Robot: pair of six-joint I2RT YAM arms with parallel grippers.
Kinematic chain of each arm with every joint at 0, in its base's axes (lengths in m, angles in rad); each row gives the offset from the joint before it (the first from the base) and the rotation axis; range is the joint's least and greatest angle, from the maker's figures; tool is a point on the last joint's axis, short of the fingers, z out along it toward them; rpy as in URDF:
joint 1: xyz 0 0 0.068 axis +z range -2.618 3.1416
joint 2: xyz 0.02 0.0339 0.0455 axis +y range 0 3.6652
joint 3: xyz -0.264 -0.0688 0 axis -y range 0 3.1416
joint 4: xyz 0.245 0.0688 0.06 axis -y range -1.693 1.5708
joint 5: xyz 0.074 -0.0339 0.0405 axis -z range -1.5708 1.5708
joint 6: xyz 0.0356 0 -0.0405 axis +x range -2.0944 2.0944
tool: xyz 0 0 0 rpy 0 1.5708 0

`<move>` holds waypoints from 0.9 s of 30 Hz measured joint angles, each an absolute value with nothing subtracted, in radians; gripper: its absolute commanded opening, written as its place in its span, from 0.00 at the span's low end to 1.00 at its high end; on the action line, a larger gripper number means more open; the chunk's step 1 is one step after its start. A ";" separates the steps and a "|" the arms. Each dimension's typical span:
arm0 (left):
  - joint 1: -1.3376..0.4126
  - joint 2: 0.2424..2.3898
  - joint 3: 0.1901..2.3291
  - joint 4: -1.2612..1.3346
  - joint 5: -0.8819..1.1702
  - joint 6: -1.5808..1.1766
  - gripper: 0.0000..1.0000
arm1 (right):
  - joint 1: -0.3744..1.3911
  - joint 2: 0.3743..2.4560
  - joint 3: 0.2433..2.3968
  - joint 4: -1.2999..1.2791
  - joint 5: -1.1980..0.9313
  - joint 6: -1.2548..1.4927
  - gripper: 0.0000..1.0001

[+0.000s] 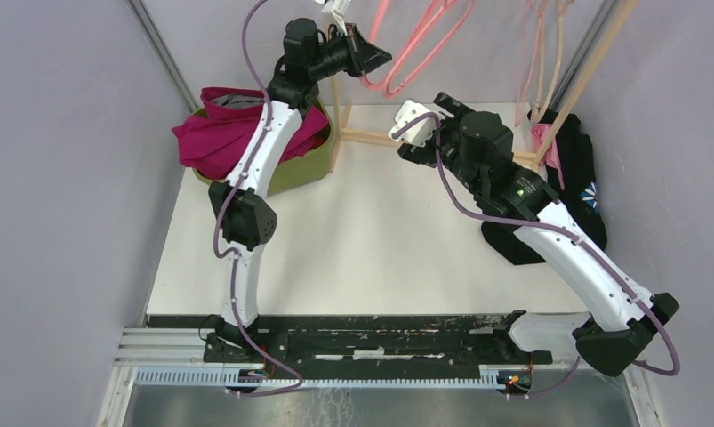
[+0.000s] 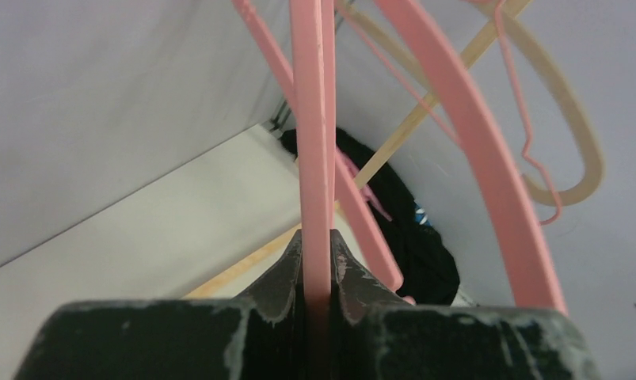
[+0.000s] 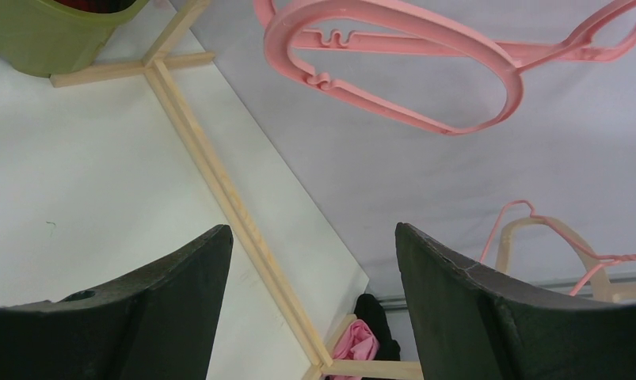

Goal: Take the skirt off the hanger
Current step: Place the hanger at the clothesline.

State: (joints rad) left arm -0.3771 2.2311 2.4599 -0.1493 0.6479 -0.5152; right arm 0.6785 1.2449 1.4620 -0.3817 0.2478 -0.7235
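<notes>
Your L claw (image 2: 317, 269) pinches the bare pink plastic hanger (image 2: 310, 119); R claw (image 3: 310, 229) is wide, empty. Grip firm, don't twist.

My left gripper (image 2: 317, 265) looks like matt black plastic, its edges scuffed to a chalky grey. My right gripper (image 3: 314, 237) is the same dull black, faintly grained. The pink hanger (image 2: 313, 142) is smooth moulded plastic with a soft sheen. The rack (image 3: 219, 186) is pale, bare wood. The table (image 1: 362, 240) is white and matt. The magenta cloth (image 1: 212, 142) looks soft, the green bin (image 1: 304, 169) dull, and the black cloth (image 1: 577, 169) matt.
</notes>
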 measured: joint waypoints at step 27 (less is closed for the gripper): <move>-0.375 2.088 2.398 -0.501 0.374 0.003 0.99 | 0.678 1.245 1.460 -0.379 0.237 -0.719 0.85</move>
State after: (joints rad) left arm -0.3752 2.0884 2.3978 -0.5007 0.3740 0.0032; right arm 0.6785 1.2449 1.4597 -0.3790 0.2367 -0.7193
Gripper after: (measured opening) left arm 0.988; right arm 0.834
